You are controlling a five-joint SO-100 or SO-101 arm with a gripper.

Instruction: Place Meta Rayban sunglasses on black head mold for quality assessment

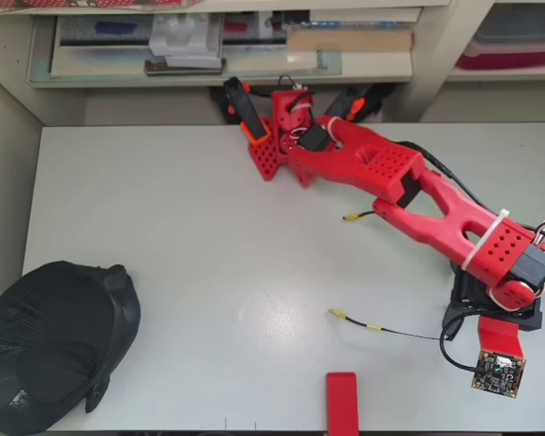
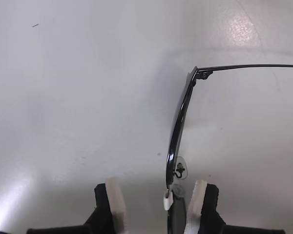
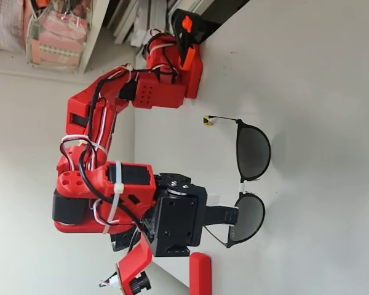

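sunglasses (image 3: 249, 184) stand on the white table (image 1: 191, 227), lenses upright, temples reaching back toward the arm. gripper (image 2: 156, 202) jaws are apart around one lens edge; contact appears light but is unclear. head mold (image 1: 54, 345) sits well apart at the table corner.

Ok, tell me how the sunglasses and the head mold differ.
The sunglasses are thin wire frames with dark lenses; the head mold is a bulky, solid, ribbed form, far larger. The sunglasses sit between the gripper jaws; the head mold sits alone across the table. Both are black.
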